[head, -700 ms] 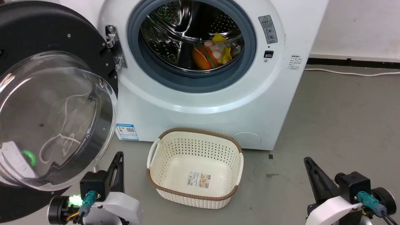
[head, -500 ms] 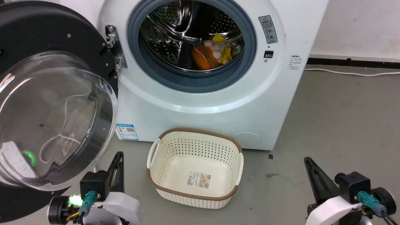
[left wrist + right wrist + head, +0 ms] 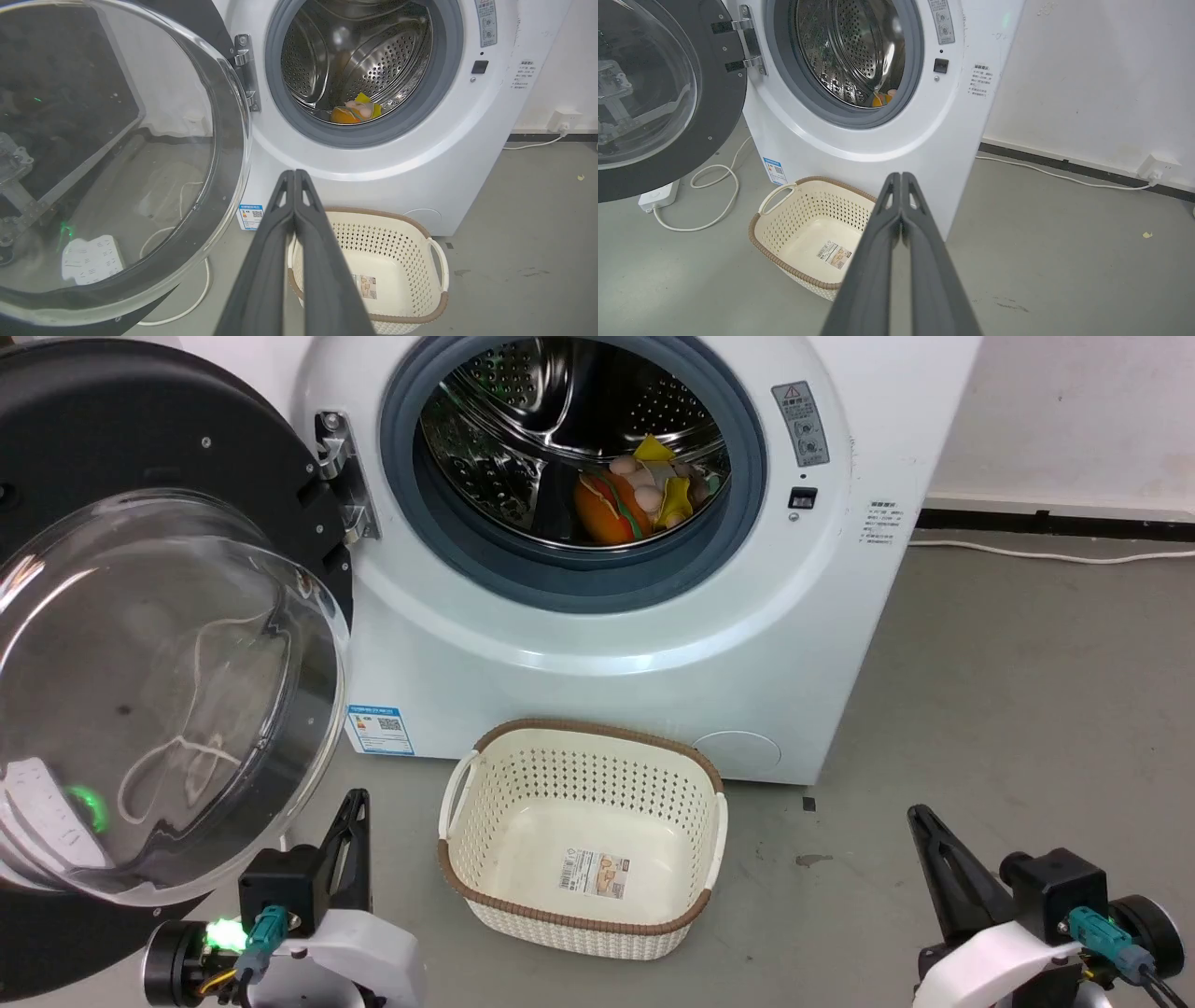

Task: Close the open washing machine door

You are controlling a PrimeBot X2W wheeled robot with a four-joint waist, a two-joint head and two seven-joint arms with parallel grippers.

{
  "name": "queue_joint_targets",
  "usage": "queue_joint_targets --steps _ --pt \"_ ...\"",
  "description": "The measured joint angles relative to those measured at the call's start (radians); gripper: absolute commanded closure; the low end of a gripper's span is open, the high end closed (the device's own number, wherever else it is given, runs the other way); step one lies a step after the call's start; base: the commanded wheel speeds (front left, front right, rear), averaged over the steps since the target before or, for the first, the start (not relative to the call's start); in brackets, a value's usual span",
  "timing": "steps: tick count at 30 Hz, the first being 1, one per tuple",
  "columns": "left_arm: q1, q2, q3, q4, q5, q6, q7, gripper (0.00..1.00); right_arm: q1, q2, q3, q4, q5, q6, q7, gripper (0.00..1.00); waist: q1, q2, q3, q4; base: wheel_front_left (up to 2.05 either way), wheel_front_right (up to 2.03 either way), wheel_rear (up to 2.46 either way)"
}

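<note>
1. Left of the washing machine point(image 3: 607, 653), the washing machine door point(image 3: 168, 691) stands swung wide open on its hinge, with its clear glass bowl bulging out into the room.
2. Inside the washing machine's steel drum lie a few soft toys point(image 3: 635, 490), orange and yellow among them.
3. Just before the washing machine's front, a cream basket point(image 3: 579, 922) with a brown rim sits on the floor point(image 3: 1008, 709), a label stuck to its bottom.
4. The left end effector point(image 3: 294, 175) hangs low in front of the washing machine, near the door's lower edge, its fingers pressed together and gripping nothing.
5. The right end effector point(image 3: 901, 176) hangs low off the washing machine's right front corner, likewise closed on nothing and well apart from the door.
</note>
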Motion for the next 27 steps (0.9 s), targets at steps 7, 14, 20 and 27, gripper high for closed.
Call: queue_joint_targets --steps 7,14,20,27 --pt "0.000 0.000 0.000 0.000 0.000 0.000 0.000 1.00 0.000 0.000 0.000 0.000 0.000 0.000 0.000 1.00 0.0000 0.0000 0.000 0.000 0.00 0.00 0.00" --pt "0.000 0.000 0.000 0.000 0.000 0.000 0.000 1.00 0.000 0.000 0.000 0.000 0.000 0.000 0.000 1.00 0.0000 0.0000 0.000 0.000 0.00 0.00 0.00" --pt "0.000 0.000 0.000 0.000 0.000 0.000 0.000 1.00 0.000 0.000 0.000 0.000 0.000 0.000 0.000 1.00 0.0000 0.0000 0.000 0.000 0.00 0.00 0.00" --pt "0.000 0.000 -0.001 0.002 0.000 0.000 0.000 0.00 0.001 0.000 -0.001 0.001 0.001 0.000 0.000 0.00 0.0000 0.0000 0.000 0.000 0.00 0.00 0.00"
